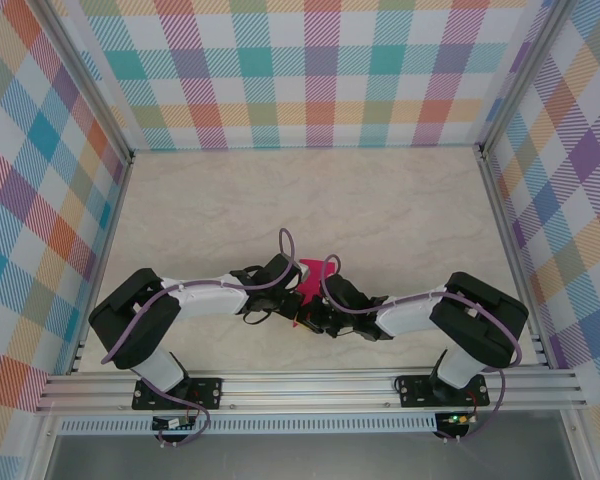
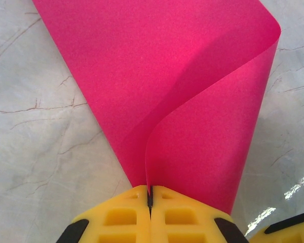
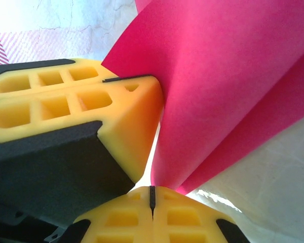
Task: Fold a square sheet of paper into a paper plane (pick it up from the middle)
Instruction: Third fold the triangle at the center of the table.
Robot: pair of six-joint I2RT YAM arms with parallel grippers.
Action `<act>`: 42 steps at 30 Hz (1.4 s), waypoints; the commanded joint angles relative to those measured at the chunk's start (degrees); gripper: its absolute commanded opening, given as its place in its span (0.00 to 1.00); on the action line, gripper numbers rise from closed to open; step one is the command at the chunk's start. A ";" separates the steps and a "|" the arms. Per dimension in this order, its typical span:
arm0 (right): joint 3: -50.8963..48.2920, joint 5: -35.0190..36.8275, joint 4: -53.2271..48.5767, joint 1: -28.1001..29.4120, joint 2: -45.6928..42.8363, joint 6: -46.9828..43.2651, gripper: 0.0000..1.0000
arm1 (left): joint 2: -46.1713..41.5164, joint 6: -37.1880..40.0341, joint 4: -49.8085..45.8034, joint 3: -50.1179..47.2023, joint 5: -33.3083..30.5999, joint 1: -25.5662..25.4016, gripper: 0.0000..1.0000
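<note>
The square sheet of paper point(image 1: 314, 272) is bright magenta, lifted off the table and curled over on itself between my two arms. In the left wrist view the sheet point(image 2: 157, 76) fans upward from my left gripper point(image 2: 150, 198), whose yellow fingers are shut on its lower edge. My right gripper point(image 3: 152, 196) is shut too, with the sheet point(image 3: 228, 81) narrowing to a folded tip right at its seam. My left gripper point(image 3: 154, 81) pinches the sheet just above that. From above, the left gripper point(image 1: 290, 284) and right gripper point(image 1: 312, 308) nearly touch at the table's middle.
The pale marble-patterned table point(image 1: 400, 210) is boxed in by checked walls point(image 1: 310, 70) at the back and both sides. An aluminium rail point(image 1: 310, 385) runs along the near edge, with both arm bases bolted to it.
</note>
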 commanded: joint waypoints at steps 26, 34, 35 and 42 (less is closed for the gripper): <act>-1.62 2.63 0.05 1.12 0.88 2.88 0.00 | 1.52 -0.20 -2.25 -0.79 2.20 0.29 0.00; -2.90 -0.19 2.23 -0.63 3.30 1.47 0.00 | 2.69 0.13 -1.79 -0.71 2.04 0.25 0.00; -3.20 -1.62 4.09 -1.37 3.50 0.97 0.00 | 2.86 0.28 -1.87 -0.71 2.03 0.30 0.00; 1.86 -4.05 -4.62 -2.79 -2.99 -5.98 0.00 | 2.56 0.38 -2.38 0.00 2.21 0.28 0.00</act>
